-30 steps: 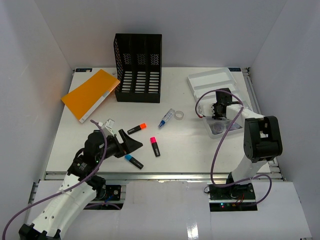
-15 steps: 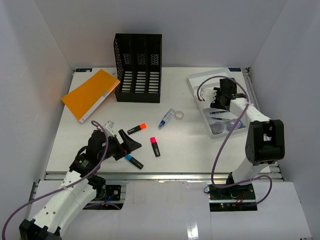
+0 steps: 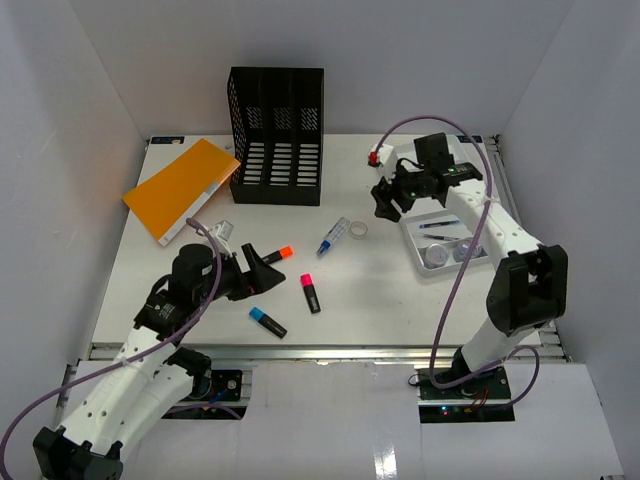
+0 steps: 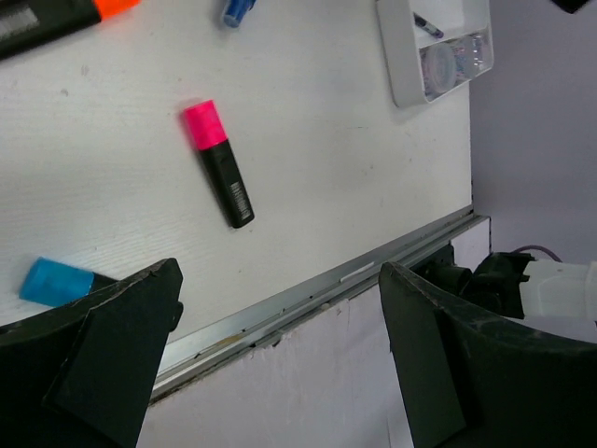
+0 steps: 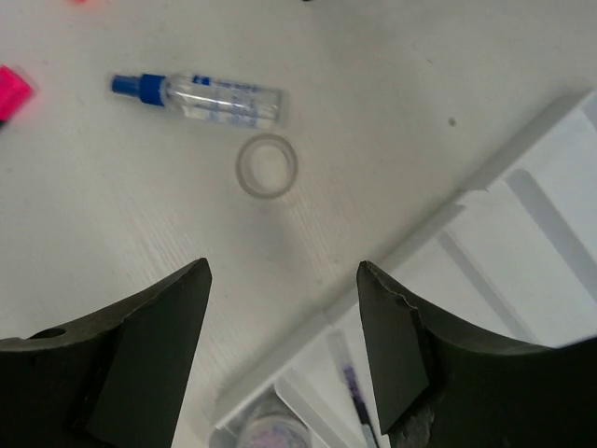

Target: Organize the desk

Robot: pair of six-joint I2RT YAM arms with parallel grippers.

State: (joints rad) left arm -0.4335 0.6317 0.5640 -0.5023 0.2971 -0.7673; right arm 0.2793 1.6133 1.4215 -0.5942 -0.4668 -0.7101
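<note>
The desk (image 3: pixel 380 290) is a white tabletop with a metal rail (image 3: pixel 330 350) at its near edge. On it lie an orange highlighter (image 3: pixel 272 257), a pink highlighter (image 3: pixel 310 293), a blue highlighter (image 3: pixel 267 322), a small spray bottle (image 3: pixel 333 236) and a clear tape ring (image 3: pixel 358 230). My left gripper (image 3: pixel 262 276) is open and empty, raised between the orange and blue highlighters; the pink highlighter (image 4: pixel 217 163) shows ahead of its jaws. My right gripper (image 3: pixel 385 203) is open and empty, above the desk just right of the tape ring (image 5: pixel 267 165) and bottle (image 5: pixel 201 97).
A black mesh file organizer (image 3: pixel 277 135) stands at the back. An orange folder (image 3: pixel 180 188) lies at the back left. A white compartmented tray (image 3: pixel 437 160) at the right holds pens and small rolls. White walls enclose the desk.
</note>
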